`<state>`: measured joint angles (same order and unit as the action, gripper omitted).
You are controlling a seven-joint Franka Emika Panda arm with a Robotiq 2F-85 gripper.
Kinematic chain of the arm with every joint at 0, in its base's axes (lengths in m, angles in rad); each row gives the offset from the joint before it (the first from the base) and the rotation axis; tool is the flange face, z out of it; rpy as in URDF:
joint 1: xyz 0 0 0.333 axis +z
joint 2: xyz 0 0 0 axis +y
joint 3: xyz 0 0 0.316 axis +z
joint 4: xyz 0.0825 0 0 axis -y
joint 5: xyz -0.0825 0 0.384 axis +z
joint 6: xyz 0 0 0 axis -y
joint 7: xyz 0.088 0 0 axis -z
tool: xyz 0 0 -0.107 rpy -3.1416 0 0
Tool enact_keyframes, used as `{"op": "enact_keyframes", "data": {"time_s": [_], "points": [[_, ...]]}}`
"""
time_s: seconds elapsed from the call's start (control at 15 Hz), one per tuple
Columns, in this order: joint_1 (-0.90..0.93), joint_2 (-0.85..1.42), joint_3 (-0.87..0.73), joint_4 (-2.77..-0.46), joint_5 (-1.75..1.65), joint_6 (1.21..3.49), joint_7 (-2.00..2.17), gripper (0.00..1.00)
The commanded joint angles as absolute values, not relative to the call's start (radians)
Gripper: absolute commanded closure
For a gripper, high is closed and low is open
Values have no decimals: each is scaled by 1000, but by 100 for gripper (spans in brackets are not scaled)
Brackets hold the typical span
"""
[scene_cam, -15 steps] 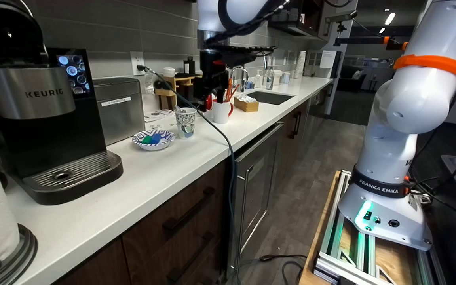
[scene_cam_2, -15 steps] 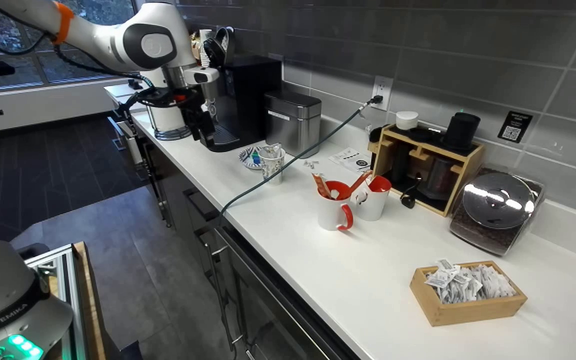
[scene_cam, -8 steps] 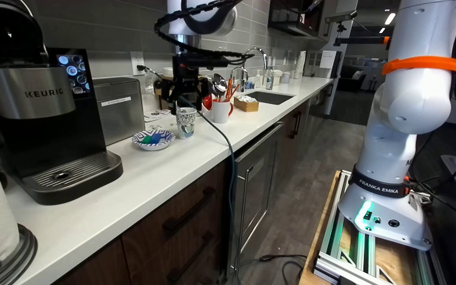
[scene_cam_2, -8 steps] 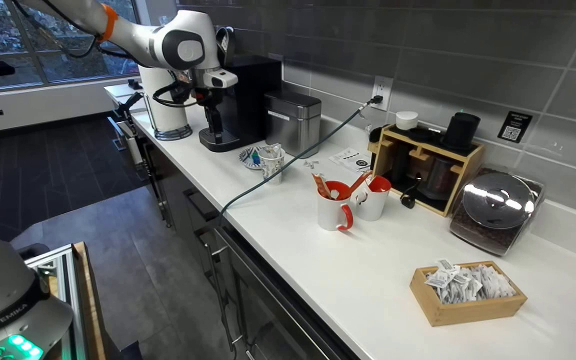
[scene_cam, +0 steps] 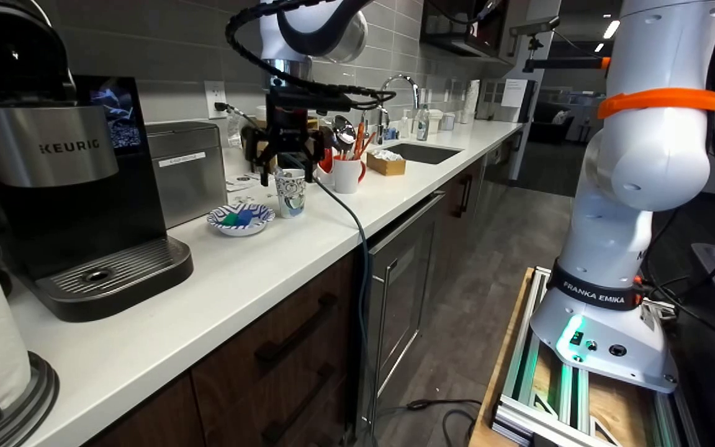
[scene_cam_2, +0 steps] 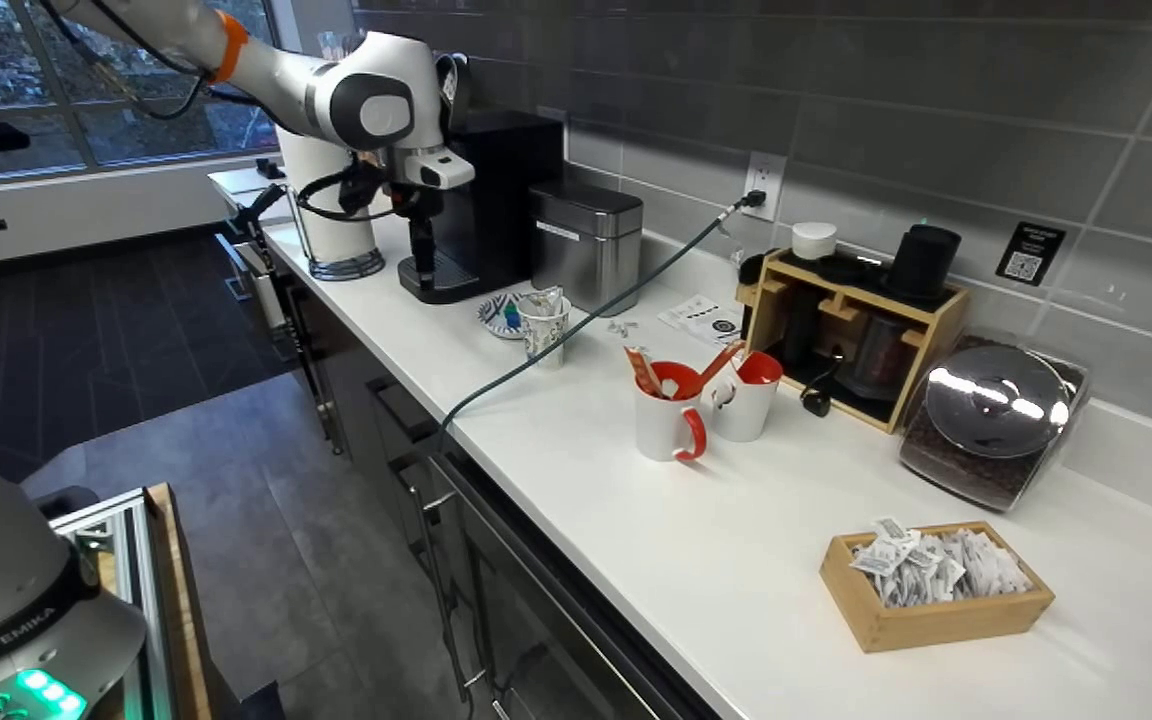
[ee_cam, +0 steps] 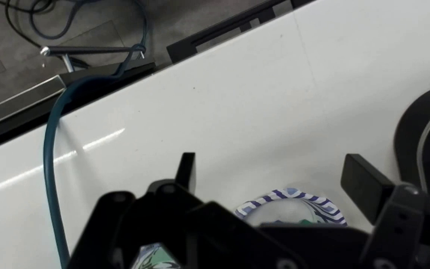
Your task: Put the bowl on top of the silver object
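Jaws wide apart and grasping nothing, we hang over the desk (scene_cam: 258, 256); in the wrist view the bowl (ee_cam: 284, 209) shows between them, partly hidden by the jaws themselves. It sits on the desk in front of the silver box (scene_cam: 195, 186), just beside the cup (scene_cam: 292, 192), with green and blue bits (scene_cam: 244, 217) inside. We take this as the approach — no grasp made, the box's top not yet loaded. Next, we judge, we must line up over the bowl, come down clear of the cup and close on the rim; then we should lift it level, so the bits stay in, and carry it over the box's lid before letting go.

As for writing, we read KEURIG on the coffee machine (scene_cam: 100, 208) and FRANKA EMIKA on the arm (scene_cam: 618, 230), low at its base. A white label (scene_cam: 182, 159) on the silver box carries print too blurred for us to read. In an exterior view we see a black sign (scene_cam_2: 1030, 254) with a QR code — its other lettering is too small to tell.
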<state>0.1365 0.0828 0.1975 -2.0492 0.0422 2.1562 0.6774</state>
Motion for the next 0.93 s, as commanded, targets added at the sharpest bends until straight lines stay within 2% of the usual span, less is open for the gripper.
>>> {"op": "enact_keyframes", "data": {"time_s": [0.0, 0.53, 0.87], "points": [[148, 85, 170, -2132, 146, 2261, 778, 0], [204, 164, 133, -2231, 76, 2637, 1205, 0], [281, 193, -6, -2237, -170, 2745, 1572, 0]]}}
